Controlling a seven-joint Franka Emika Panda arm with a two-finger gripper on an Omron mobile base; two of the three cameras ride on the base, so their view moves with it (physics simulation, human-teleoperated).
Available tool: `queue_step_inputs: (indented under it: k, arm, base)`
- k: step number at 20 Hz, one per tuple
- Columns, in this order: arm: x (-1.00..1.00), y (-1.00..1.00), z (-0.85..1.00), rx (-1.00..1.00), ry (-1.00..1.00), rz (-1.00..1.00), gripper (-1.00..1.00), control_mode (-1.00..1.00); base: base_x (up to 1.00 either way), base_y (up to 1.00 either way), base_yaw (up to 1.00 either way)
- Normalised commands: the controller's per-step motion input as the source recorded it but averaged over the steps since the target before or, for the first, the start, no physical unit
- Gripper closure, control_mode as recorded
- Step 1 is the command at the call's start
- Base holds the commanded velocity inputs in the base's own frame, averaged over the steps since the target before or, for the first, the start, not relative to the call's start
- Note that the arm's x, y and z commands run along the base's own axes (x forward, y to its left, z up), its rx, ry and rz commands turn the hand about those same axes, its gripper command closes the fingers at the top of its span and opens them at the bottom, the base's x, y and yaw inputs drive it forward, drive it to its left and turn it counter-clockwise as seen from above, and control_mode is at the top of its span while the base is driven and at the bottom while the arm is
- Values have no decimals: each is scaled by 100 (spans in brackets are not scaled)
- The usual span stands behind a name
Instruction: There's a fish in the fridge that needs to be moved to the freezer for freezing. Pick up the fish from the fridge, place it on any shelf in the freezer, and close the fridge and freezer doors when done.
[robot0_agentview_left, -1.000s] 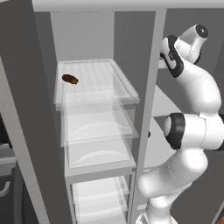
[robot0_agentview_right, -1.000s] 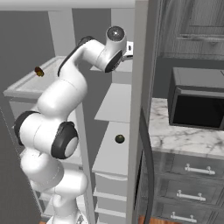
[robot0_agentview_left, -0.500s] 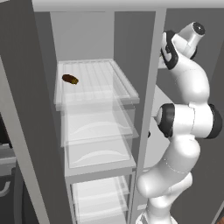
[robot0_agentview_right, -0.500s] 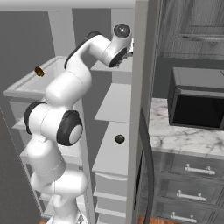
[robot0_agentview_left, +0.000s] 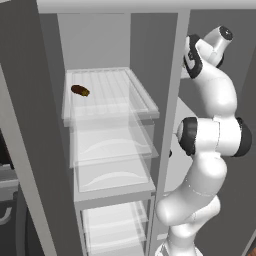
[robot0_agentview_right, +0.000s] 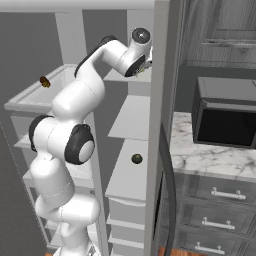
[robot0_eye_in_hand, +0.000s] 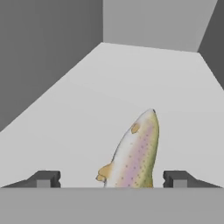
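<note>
Fish let go on freezer shelf, end effector spread wide.
My end effector stood released; the fish lay between the fingertips on the freezer shelf. I judged a straight pull-back best, so no fingertip clipped it.

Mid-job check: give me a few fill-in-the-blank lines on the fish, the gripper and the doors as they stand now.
1. In the hand view the fish lies on a plain grey ____ of the freezer.
2. The gripper has its jaws ____, one either side of the fish.
3. The dark brown lump sits on the ____ section's glass shelf.
4. Both doors are ____.

Missing: shelf; open; fridge; open
</note>
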Motion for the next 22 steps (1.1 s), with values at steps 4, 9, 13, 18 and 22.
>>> queue_step_inputs:
  k: [4, 9, 13, 18, 22]
  arm:
    - [-19, -1, 0, 0, -5, 0, -100, -100]
    - [-88, -11, 0, 2, -10, 0, -100, -100]
    - [-100, 45, 0, 0, -15, 0, -100, -100]
    - [-100, 72, 6, -4, -14, -2, -100, -100]
    - [-100, 65, 13, -7, -1, -9, -100, -100]
  base:
    - [0, 0, 0]
    - [0, 0, 0]
    - [0, 0, 0]
    - [0, 0, 0]
    - [0, 0, 0]
